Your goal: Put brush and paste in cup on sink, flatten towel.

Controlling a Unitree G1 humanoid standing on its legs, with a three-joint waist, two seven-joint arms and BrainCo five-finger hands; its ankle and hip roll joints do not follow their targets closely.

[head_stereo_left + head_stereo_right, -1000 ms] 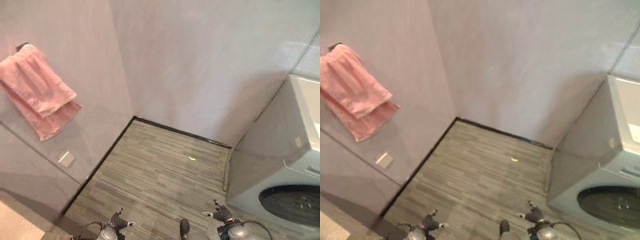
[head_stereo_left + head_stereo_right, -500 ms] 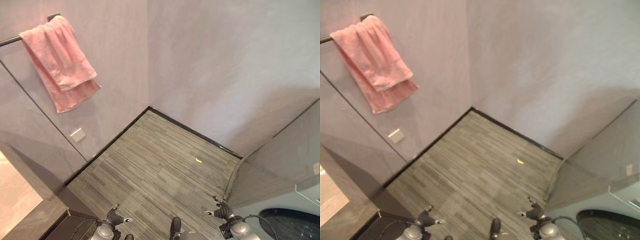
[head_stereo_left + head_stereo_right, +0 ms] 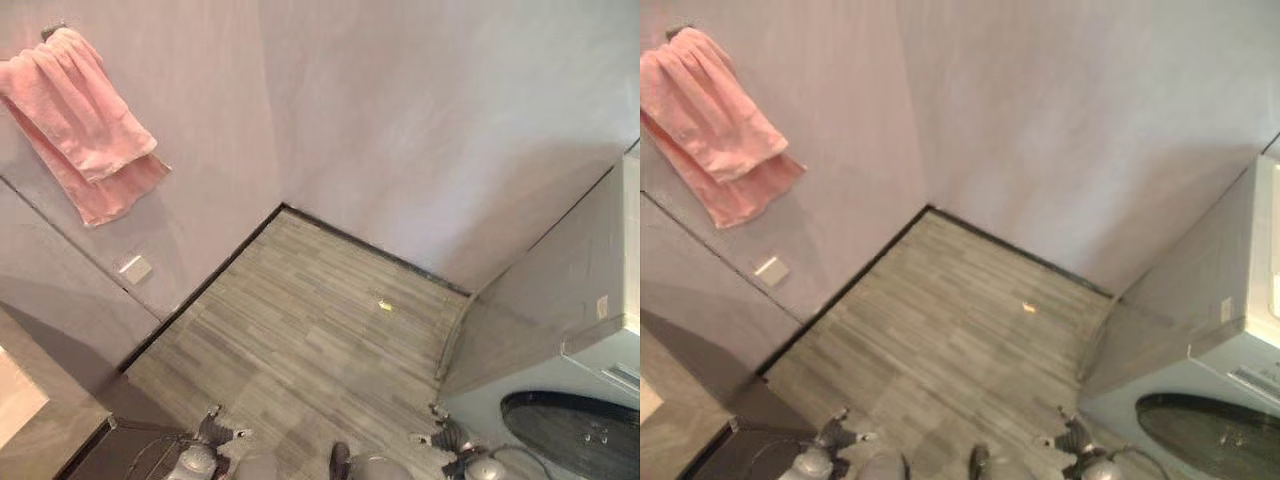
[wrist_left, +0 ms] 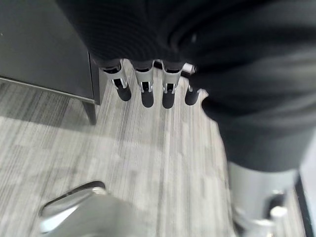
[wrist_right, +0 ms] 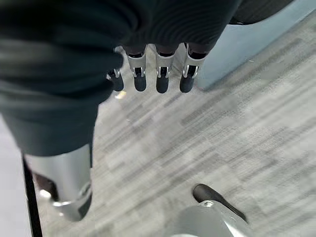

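Both hands hang low over the grey plank floor (image 3: 330,340), nearer than anything else in the room. The left hand (image 4: 143,84) shows its fingers (image 4: 148,96) relaxed and straight over bare planks, gripping nothing. The right hand (image 5: 158,74) matches it, fingers (image 5: 162,81) loose, touching nothing.

What has just changed is the view itself: compared with half a second ago the head has swung back toward the right, so the washing machine (image 3: 570,420) fills more of the lower corner beside the right hand and the whole scene has shifted. That is camera motion, not things moving. The robot seems to be scanning the room, with no task step begun.

Farther off, the pink towel (image 3: 85,140) hangs bunched and folded on its wall bar, well above and left of the washing machine, with a small wall plate (image 3: 134,268) below it. The towel waits unflattened.
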